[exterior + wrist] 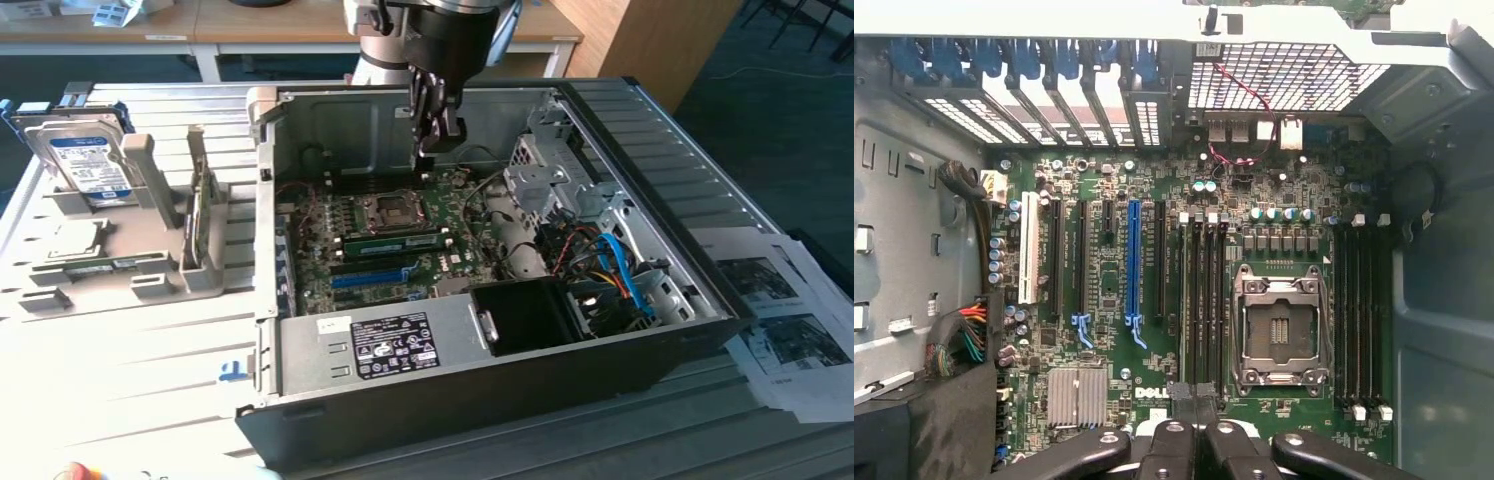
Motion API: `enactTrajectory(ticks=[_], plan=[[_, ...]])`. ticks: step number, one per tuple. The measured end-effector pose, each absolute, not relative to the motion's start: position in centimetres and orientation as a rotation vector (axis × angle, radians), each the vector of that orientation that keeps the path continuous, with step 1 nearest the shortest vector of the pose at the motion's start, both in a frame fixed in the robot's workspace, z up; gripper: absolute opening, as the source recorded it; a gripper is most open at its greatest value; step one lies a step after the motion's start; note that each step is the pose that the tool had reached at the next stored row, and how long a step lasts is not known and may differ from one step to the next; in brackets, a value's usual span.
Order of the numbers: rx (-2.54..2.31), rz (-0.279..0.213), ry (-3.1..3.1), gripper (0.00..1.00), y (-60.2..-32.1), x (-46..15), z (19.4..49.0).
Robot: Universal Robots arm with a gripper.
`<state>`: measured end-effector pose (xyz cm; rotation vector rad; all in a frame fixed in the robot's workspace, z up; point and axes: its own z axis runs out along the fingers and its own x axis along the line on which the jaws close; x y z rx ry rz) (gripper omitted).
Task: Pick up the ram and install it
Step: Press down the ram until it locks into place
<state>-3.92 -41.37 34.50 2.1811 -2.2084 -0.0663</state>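
Ram point(394, 243): green stick with white sticker, seen on edge on the motherboard point(461, 205), well below the end effector point(430, 148). Long axis is laid parallel to the blue slot point(367, 277). End effector is closed, nothing gripped.

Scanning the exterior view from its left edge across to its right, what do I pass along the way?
From the left: hard drive → green ram stick → blue cables → printed papers.
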Motion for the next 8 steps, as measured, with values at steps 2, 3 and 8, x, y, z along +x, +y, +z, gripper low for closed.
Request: enactTrajectory(ticks=[2, 3, 8], plan=[[2.182, -0.065, -2.210, 0.10, -41.37, -3.99, 34.48], [2.184, -0.064, -2.211, 0.10, -41.37, -4.04, 34.48], [2.190, -0.057, -2.217, 0.10, -41.37, -4.38, 34.46]])
